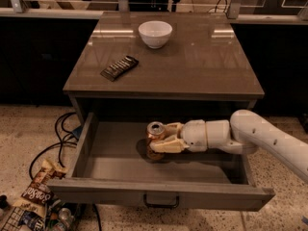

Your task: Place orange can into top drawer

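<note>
The pincer (162,139), reaching in from 3 o'clock, is clamping the can (155,130) on both sides inside the open drawer (159,192) (a bowl (155,33) is sitting on the bench (207,64) at 12 o'clock).

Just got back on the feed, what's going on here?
The gripper sits inside the open top drawer, shut on the orange can, held upright near the drawer's middle. Whether the can touches the drawer floor is unclear. A white bowl and a dark packet lie on the tabletop above.
</note>
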